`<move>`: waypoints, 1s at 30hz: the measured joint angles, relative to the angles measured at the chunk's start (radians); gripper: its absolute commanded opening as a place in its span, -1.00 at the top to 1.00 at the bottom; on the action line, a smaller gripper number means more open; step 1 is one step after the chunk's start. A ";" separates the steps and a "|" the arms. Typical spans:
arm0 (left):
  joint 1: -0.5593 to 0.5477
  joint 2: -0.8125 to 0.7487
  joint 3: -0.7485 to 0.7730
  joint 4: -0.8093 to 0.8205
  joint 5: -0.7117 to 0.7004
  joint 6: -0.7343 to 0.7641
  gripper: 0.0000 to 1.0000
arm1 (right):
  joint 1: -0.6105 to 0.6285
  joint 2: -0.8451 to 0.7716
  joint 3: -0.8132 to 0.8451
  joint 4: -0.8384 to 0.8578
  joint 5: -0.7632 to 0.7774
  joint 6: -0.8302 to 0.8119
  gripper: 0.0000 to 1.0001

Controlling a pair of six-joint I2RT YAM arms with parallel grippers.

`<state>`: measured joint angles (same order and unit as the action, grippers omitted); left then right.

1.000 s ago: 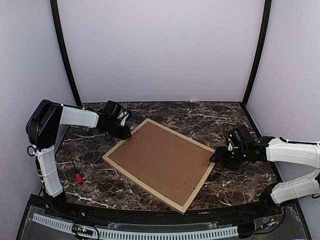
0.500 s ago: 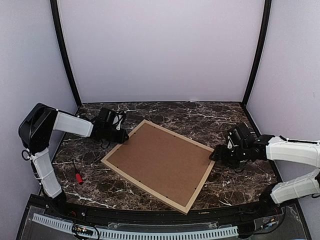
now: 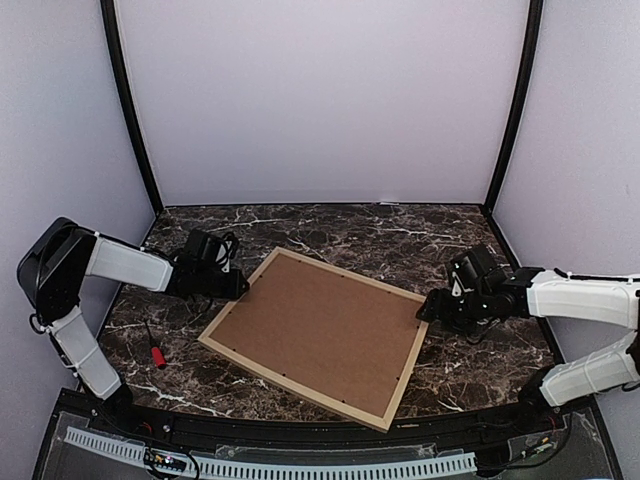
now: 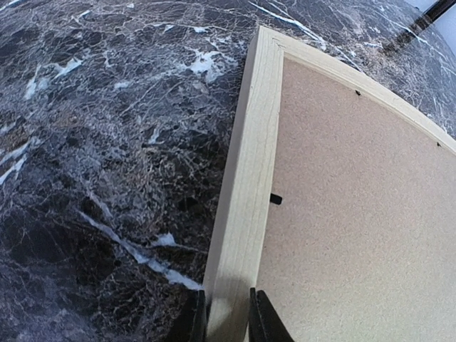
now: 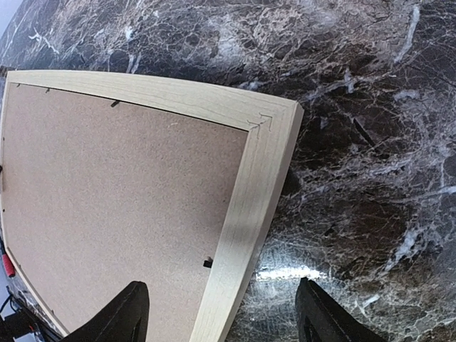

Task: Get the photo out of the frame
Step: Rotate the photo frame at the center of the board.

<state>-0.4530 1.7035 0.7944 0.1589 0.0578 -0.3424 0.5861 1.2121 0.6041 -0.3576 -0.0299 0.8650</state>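
I'm clenching my left gripper [image 4: 226, 315] on a rail of the frame [image 4: 246, 178], my right gripper [image 5: 224, 313] hanging released astride the opposite rail, aiming for slow, flat sliding.

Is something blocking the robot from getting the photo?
Yes. The frame lies face down, and the brown backing board fills its back, dark tabs along its edge. No photo shows; it is presumably underneath.

the top external view looks down from high behind the near edge of the tabletop [image 3: 330, 225], far enough to take in all of it around the frame [image 3: 290, 380]. each wrist view hangs close over the frame, the left looking along its left rail, the right above its right corner. all three share the frame.
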 measured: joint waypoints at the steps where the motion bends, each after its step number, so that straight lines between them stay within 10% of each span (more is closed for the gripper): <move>1: -0.003 -0.005 -0.006 0.000 -0.003 -0.011 0.78 | 0.000 0.003 0.000 0.000 0.000 0.000 -0.44; 30: -0.073 -0.062 -0.122 0.090 -0.108 -0.277 0.79 | 0.020 0.146 0.043 0.069 -0.055 0.000 -0.42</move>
<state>-0.5259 1.6413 0.6720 0.2493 -0.0498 -0.6197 0.6064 1.3586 0.6468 -0.2882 -0.0853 0.8650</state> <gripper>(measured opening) 0.149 0.709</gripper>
